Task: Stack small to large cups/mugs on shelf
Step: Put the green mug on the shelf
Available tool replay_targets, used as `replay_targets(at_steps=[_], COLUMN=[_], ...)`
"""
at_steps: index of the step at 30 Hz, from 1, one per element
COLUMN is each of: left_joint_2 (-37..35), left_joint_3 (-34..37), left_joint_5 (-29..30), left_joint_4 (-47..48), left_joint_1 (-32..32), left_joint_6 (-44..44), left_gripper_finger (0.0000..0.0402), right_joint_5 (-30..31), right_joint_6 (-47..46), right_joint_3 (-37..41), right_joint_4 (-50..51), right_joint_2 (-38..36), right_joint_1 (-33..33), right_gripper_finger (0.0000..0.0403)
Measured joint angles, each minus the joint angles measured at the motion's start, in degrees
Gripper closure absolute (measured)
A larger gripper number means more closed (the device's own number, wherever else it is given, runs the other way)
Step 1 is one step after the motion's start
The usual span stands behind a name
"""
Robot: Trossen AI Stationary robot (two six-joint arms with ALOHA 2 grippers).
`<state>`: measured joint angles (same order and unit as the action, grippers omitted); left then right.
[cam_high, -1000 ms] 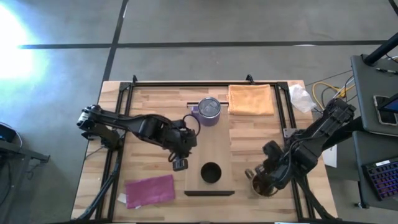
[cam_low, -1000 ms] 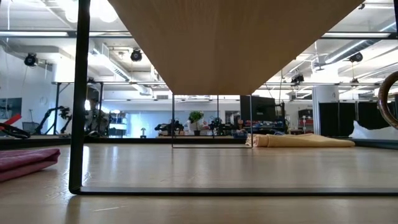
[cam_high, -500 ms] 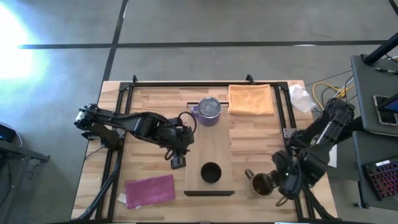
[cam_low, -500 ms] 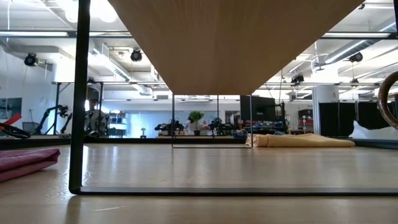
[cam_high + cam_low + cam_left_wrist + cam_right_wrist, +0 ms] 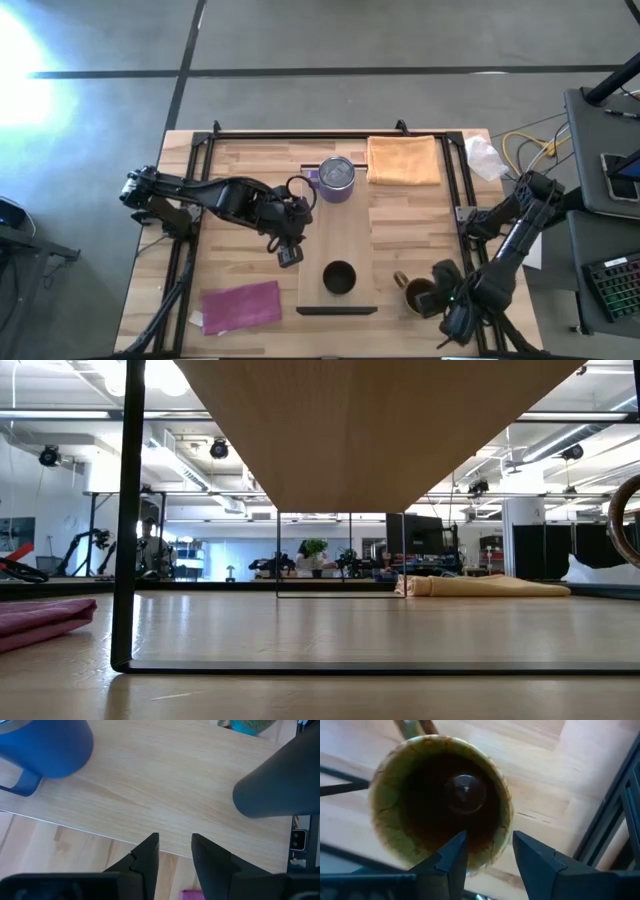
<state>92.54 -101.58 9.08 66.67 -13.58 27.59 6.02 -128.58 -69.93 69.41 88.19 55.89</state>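
The light-wood shelf [image 5: 345,235] stands raised on black legs in the middle of the table. The purple mug [image 5: 336,178] stands on its far end and the black cup [image 5: 339,278] on its near end. The brown mug [image 5: 420,295] stands upright on the table, right of the shelf's near end. My right gripper [image 5: 440,296] is open just right of and above the mug. In its wrist view the fingers [image 5: 452,855] frame the mug's rim [image 5: 492,852] without plainly touching it. My left gripper [image 5: 289,256] hovers open at the shelf's left edge, holding nothing.
A purple cloth [image 5: 241,304] lies near the table's near-left corner. An orange cloth [image 5: 404,160] lies at the far right, beside the purple mug. The low view looks under the shelf, past its black leg [image 5: 128,510]. A black frame rail [image 5: 470,200] lines the table's right side.
My right gripper has opened above the brown mug. It has come down toward the mug and moved toward the table's near side. The mug stays upright on the table where it was.
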Motion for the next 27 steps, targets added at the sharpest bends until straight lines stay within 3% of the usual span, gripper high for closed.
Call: replay_targets(at_steps=[15, 27], left_joint_2=[-0.01, -0.01], left_joint_3=[0.00, 0.00], left_joint_5=[-0.07, -0.13], left_joint_4=[0.02, 0.02], left_joint_1=[0.12, 0.12], left_joint_6=[-0.94, -0.97], left_gripper_finger=[0.0301, 0.0301], right_joint_5=[-0.48, -0.42], right_joint_6=[0.15, 1.98], right_joint_3=[0.47, 5.43], right_joint_4=[0.91, 1.16], right_joint_2=[2.74, 2.71], right_joint_1=[-0.03, -0.03], right_gripper_finger=[0.0261, 0.0351])
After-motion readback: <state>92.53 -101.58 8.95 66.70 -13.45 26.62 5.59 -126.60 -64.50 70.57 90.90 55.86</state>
